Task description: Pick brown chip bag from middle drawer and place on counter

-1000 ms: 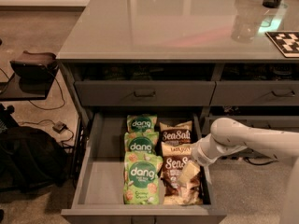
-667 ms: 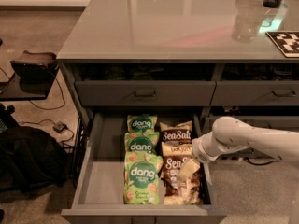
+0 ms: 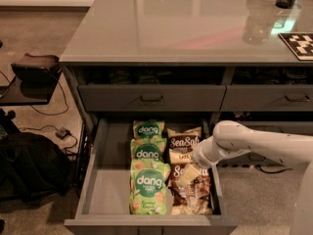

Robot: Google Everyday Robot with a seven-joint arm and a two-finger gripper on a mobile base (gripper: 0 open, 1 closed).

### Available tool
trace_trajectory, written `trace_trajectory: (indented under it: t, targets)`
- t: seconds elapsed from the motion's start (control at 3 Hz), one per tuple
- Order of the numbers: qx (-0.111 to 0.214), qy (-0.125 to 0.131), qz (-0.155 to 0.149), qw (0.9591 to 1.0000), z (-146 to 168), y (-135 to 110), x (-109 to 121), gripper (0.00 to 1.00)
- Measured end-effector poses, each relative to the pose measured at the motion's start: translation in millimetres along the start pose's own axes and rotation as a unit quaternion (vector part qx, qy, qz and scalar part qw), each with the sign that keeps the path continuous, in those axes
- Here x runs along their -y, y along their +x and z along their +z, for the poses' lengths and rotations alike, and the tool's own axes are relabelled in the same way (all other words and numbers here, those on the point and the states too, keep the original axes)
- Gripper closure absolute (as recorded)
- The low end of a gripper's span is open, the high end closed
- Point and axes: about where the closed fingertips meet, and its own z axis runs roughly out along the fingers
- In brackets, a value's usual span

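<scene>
- The hand (image 3: pixel 190 172) sits low inside the open middle drawer (image 3: pixel 105 192), at the top edge of the front brown chip bag (image 3: pixel 196 199); I cannot tell whether it is apart or clamped.
- That bag lies flat at the drawer's front, with a twin brown bag (image 3: pixel 182 146) just behind it.
- Three green bags (image 3: pixel 146 180) lie in a column beside them.
- The worktop (image 3: pixel 166 28) is above the drawer.

Speckled brown floor (image 3: pixel 39 28), black bag (image 3: pixel 29 165), cables (image 3: pixel 62 132), dark side table (image 3: pixel 24 91) at left
</scene>
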Motion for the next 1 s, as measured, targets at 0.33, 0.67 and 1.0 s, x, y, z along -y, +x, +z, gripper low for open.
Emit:
trace_trajectory:
  t: [0.33, 0.67, 1.0]
  targets:
    - [0.008, -0.008, 0.000, 0.9999, 12.4, 1.9, 1.4, 0.00]
    - [0.012, -0.013, -0.011, 0.9998, 34.9, 5.1, 7.0, 0.00]
    - [0.010, -0.004, -0.015, 0.9998, 59.1, 18.1, 15.1, 0.00]
